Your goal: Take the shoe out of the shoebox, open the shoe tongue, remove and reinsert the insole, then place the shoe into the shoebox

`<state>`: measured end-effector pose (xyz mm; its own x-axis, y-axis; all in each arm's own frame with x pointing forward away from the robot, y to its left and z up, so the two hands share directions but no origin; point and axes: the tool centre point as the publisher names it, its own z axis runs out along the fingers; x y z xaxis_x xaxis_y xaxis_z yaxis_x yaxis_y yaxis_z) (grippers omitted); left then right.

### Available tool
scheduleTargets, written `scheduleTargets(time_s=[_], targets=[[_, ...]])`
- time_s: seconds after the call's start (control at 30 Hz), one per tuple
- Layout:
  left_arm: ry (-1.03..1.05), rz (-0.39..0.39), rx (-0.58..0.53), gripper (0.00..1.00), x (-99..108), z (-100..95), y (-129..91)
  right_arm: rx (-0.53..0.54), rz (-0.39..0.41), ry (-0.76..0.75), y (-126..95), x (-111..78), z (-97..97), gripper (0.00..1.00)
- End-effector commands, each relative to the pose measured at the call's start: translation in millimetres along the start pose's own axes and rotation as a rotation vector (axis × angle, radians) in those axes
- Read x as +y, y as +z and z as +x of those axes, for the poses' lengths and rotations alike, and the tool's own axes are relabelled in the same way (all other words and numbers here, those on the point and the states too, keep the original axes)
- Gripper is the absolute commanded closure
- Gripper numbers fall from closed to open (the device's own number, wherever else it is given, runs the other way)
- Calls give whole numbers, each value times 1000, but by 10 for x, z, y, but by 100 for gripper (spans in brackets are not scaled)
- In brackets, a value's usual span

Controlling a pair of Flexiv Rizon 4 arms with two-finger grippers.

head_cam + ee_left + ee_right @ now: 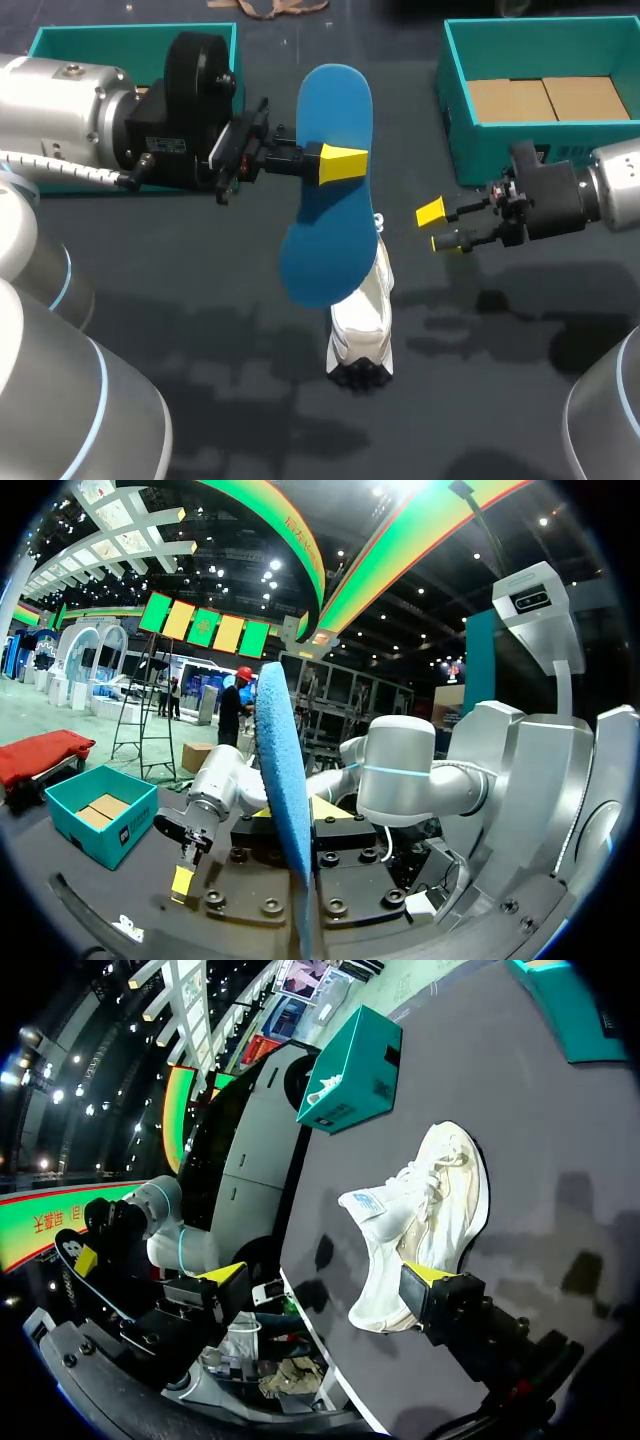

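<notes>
My left gripper (340, 165) clamps the flat blue foam insole (325, 235) above the white lace-up sneaker (362, 325). My right gripper (440, 228) hangs wide and empty. The insole is out, so next I'd judge reinsertion, toe first.

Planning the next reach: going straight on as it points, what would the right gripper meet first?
Probably the shoe, straight ahead in its wrist view; the insole in the left gripper sits off to one side. Depth is unclear.
</notes>
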<state>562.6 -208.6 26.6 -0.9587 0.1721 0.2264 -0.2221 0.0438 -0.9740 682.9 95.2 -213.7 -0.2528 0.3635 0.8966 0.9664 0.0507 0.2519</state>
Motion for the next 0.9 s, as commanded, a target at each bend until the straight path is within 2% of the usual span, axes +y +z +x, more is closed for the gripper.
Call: scheduleTargets(time_s=[0.03, 0.23, 0.57, 0.7, 0.77, 0.83, 0.9], targets=[[0, -1, -1, 100, 0, 5, 2, 32, 7, 24, -24, 97, 85, 0], [0, -1, -1, 100, 0, 5, 2, 47, 14, 101, -132, 317, 398, 0], [0, -1, -1, 100, 0, 5, 2, 47, 14, 101, -132, 317, 398, 0], [199, 0, 11, 100, 16, -54, 8, 85, 20, 118, -158, 368, 410, 0], [290, 10, 8, 100, 15, -144, 4, 136, 14, 152, -191, 411, 441, 0], [424, 9, 5, 100, 15, -236, 2, 145, 9, 167, -220, 445, 473, 0], [539, 34, 36, 100, 4, -330, -14, 178, 15, 180, -235, 485, 514, 0]])
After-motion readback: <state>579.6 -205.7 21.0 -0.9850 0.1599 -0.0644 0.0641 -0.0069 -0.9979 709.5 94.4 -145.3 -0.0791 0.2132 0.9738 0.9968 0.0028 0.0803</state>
